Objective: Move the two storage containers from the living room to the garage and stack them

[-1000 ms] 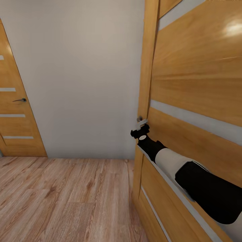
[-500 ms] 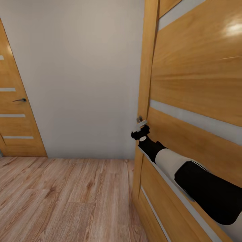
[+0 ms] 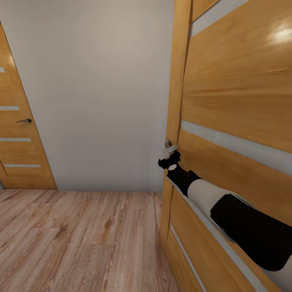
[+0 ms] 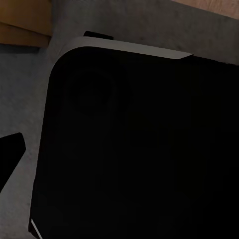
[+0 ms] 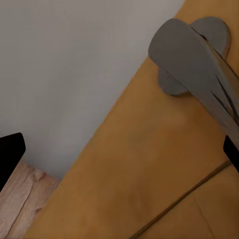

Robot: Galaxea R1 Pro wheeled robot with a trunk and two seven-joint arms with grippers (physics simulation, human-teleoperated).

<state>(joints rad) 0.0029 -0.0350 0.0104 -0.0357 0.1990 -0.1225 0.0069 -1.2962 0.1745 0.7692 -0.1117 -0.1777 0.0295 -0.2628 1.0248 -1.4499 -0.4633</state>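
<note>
Doors, two: one wooden door [image 3: 239, 121] close on the right, its face cut off by the picture's top, right and bottom edges; a second wooden door [image 3: 18, 138] far left, cut off at the left edge, with a small dark lever handle [image 3: 24, 121]. Both carry pale horizontal strips. Between them one plain pale wall [image 3: 97, 89]; below, light wood-plank floor [image 3: 81, 239].

Arms in head view: one, the right arm [image 3: 227, 211], black and white, reaching along the near door. Right gripper [image 3: 168, 157] sits at that door's grey lever handle [image 3: 169, 148], just beside or touching it; contact too small to make out. In the right wrist view the lever [image 5: 199, 64] runs between two dark finger tips [image 5: 10, 154] set wide apart at the picture's edges — fingers spread, not clamped on it.

Left wrist view: one large black rounded body [image 4: 139, 144] blocks most of it; a dark finger tip [image 4: 10, 152] at one edge; finger state cannot be told.

Storage containers: not in sight from here.
</note>
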